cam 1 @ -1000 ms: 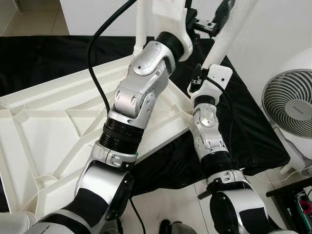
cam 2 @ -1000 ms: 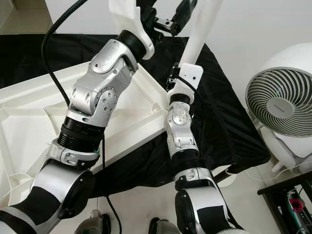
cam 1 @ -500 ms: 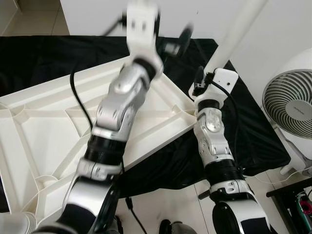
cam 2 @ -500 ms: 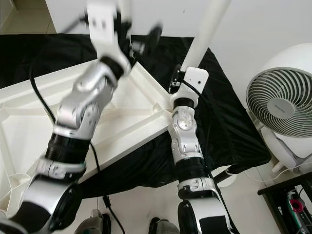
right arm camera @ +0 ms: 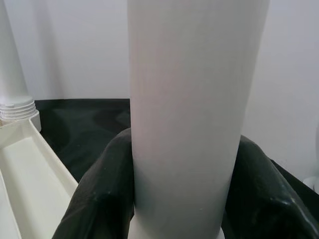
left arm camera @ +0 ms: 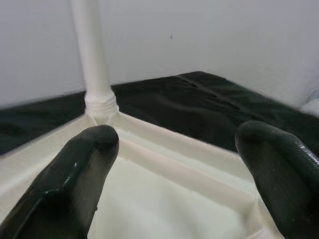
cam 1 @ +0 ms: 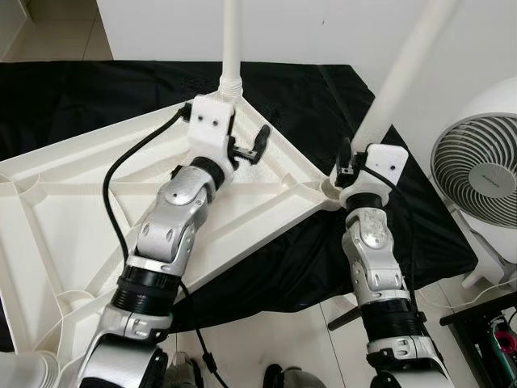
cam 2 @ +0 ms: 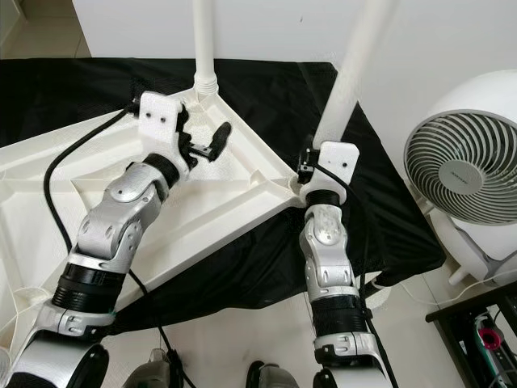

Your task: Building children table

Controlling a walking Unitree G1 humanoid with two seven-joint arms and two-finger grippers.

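The right gripper (right arm camera: pixel 182 199) is clamped around a white leg (cam 1: pixel 404 69) standing at the right-hand corner of the upturned white tabletop (cam 1: pixel 65 218), its black fingers (right arm camera: pixel 99 194) pressed to both sides. The left gripper (left arm camera: pixel 184 164) hovers over the tabletop with its fingers spread wide and nothing between them, just short of a second leg (cam 1: pixel 232 40) screwed upright into the far corner. The tabletop lies on a black cloth (cam 1: pixel 81 89), and a white fan (cam 1: pixel 477 174) stands on the floor well to its right.
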